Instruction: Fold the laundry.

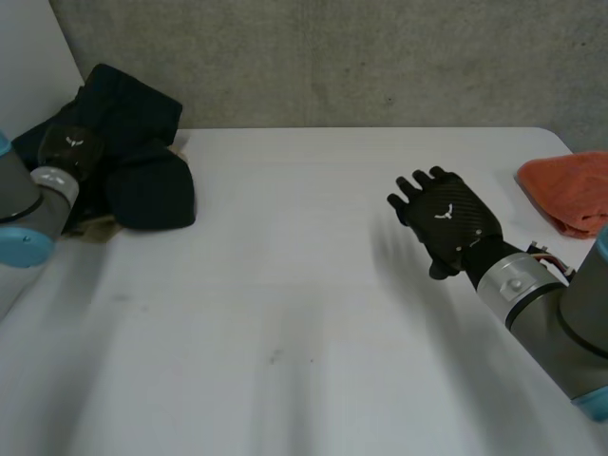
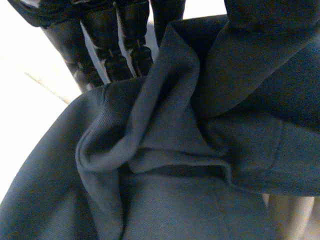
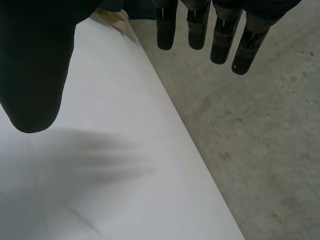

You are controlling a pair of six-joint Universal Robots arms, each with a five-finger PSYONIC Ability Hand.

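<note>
White table (image 1: 285,313), broad and pale, backed by a grey concrete wall (image 1: 332,57).

At the far left corner of the table, a dark navy garment (image 1: 142,161). Crumpled, unfolded. In the left wrist view, thick soft folds running over one another, with a stitched seam along one edge.

At the table's right edge, well apart from the dark garment, an orange cloth (image 1: 570,190), bunched into a low mound.

Right arm (image 1: 560,323): grey, reaching in over the right half of the table, between the two cloths.

Right hand (image 1: 446,220): black, hanging over bare tabletop near the middle right. Bears a small white mark on its back, too small to read as letters. Released and empty: fingers (image 3: 222,40) straight and slightly spread, thumb held well away from them, touching nothing.

Left hand (image 1: 71,147): black, with the same kind of small white mark on its back, likewise unreadable. Is at the near left side of the dark navy garment, pressed into its folds. Whether grasping the cloth or merely resting against it, cannot tell.
</note>
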